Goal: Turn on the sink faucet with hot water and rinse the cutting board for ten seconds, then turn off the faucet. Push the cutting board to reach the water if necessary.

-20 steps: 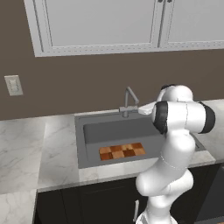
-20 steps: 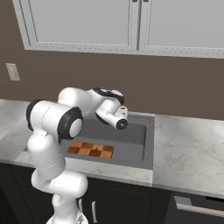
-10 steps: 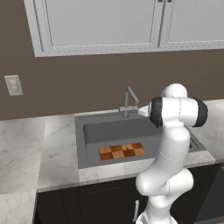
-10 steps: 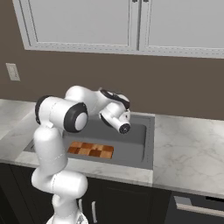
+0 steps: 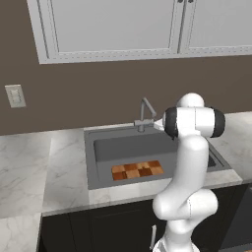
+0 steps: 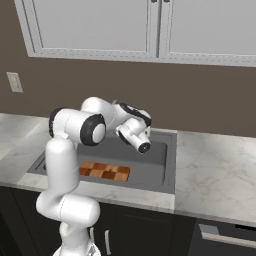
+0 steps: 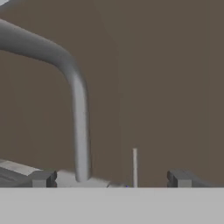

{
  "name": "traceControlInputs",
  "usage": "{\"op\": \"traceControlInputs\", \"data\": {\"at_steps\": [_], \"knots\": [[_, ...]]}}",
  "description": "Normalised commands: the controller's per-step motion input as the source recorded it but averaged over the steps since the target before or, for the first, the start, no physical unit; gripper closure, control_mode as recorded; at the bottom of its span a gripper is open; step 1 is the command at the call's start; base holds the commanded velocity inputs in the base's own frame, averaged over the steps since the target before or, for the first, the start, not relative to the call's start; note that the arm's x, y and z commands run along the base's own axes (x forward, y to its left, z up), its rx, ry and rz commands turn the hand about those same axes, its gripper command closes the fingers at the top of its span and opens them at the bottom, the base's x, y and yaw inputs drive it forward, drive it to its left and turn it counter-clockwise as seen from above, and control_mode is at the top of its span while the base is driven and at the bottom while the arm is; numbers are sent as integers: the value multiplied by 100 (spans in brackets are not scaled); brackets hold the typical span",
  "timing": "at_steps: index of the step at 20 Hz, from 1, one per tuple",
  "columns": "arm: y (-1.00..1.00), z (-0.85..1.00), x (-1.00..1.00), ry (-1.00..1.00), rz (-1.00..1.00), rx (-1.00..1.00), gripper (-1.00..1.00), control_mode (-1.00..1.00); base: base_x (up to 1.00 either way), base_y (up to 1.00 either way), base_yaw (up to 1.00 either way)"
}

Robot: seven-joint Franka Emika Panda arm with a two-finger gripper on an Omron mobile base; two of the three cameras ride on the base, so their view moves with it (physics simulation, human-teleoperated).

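Gripper (image 7: 111, 180) jaws stand wide apart with nothing between them, the 2 dark fingertips (image 7: 42, 178) spread near the foot of the faucet (image 7: 74, 96), whose grey spout rises and bends overhead in the hand view. From the left base view, the faucet (image 5: 144, 114) stands at the back rim of the sink (image 5: 98, 147). Inside, the cutting board (image 5: 137, 170) lies flat on the basin floor near the front edge.

My two base views look forward and down from behind the arm, left and right, sharing the sink (image 5: 98, 165); my hand view sits close to the faucet (image 7: 76, 113), facing the wall.
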Motion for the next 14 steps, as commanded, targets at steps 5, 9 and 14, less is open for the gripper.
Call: {"op": "traceControlInputs", "data": {"at_steps": [5,9,14], "knots": [[0,0,31,0,0,0,-100,-100,0,0,0],[0,0,26,0,0,0,-100,-100,0,0,0],[0,0,7,0,0,0,-100,-100,0,0,0]]}}
